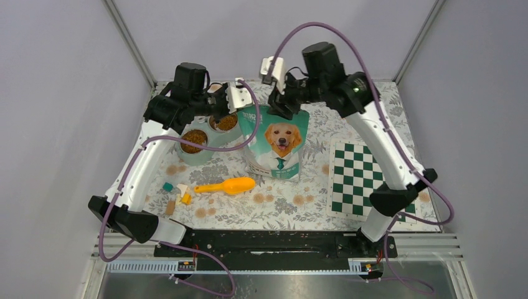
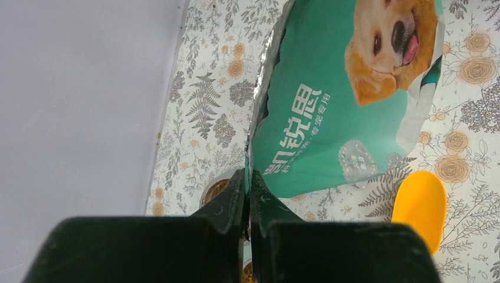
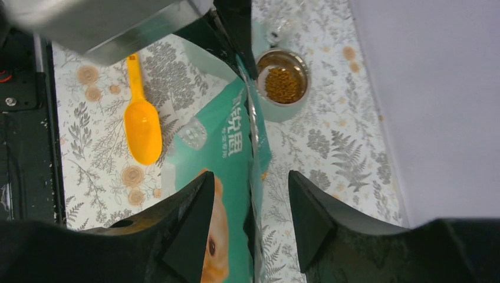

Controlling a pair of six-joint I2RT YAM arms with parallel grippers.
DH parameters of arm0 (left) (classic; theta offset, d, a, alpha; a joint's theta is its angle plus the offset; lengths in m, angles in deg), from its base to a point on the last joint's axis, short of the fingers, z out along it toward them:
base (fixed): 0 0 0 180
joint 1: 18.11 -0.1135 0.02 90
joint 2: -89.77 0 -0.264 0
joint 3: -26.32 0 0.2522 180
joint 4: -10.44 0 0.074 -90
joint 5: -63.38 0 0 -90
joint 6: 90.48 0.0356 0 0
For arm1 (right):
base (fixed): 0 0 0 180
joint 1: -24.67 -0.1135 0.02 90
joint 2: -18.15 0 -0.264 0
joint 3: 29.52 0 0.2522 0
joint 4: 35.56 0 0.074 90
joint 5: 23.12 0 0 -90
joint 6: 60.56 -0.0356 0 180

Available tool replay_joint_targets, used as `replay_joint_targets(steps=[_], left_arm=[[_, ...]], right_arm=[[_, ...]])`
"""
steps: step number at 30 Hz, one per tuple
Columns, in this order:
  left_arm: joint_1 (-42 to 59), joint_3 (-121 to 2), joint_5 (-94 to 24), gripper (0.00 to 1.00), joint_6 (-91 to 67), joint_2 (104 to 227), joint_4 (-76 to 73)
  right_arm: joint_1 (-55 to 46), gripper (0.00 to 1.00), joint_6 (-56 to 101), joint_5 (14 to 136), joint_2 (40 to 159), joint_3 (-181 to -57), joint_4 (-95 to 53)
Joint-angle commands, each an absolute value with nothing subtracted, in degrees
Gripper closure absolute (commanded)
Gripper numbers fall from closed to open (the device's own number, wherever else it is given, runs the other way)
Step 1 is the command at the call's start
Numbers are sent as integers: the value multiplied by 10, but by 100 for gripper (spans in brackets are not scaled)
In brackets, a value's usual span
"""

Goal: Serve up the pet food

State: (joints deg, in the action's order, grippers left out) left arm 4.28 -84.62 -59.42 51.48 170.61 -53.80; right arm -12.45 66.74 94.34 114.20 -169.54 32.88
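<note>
The pet food bag (image 1: 277, 143), green with a golden retriever printed on it, stands upright in the middle of the worktop (image 1: 280, 202), nearer the far edge. The left gripper (image 2: 248, 177) is pinched tight on the bag's thin top edge, with the foil lip caught between its fingers. The right gripper (image 3: 250, 180) is spread wide over the same top edge further along, one finger on each side of it and apparently touching nothing.

Near the far left corner are two metal bowls (image 1: 194, 157) (image 1: 227, 134). Each holds a layer of brown kibble (image 1: 193, 138), and the right wrist view shows one heap (image 3: 283, 84) clearly. The orange scoop (image 1: 230, 185) lies flat between the bag and the near edge, left of the middle, with no kibble visible in it. Small wooden blocks (image 1: 177, 196) are scattered just beyond its handle end. A green chessboard mat (image 1: 361, 177) lies along the right edge.

With kibble in both bowls and the scoop lying loose, the portioning looks done. The step in hand seems to be work on the bag's mouth, most likely closing it, though the pictures do not show whether the mouth is open or sealed.

The next move would call for the right fingers to close squarely on the lip while the left keeps the bag steady and upright. A sideways pull could tip it toward the bowls.
</note>
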Motion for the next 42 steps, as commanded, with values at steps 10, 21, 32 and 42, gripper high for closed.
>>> replay_joint_targets(steps=[10,21,32,42], left_arm=[[36,-862,-630,100,532,1671,-489],[27,-856,-639,100,535,1664,-489],[26,-856,-640,100,536,1663,-489],[26,-856,-637,100,536,1662,-489]], right_arm=[[-157,62,674,906,1222,-1755,374],[-158,100,687,872,1213,-1763,381],[-155,86,733,809,1191,-1735,442],[-146,82,730,797,1178,-1746,437]])
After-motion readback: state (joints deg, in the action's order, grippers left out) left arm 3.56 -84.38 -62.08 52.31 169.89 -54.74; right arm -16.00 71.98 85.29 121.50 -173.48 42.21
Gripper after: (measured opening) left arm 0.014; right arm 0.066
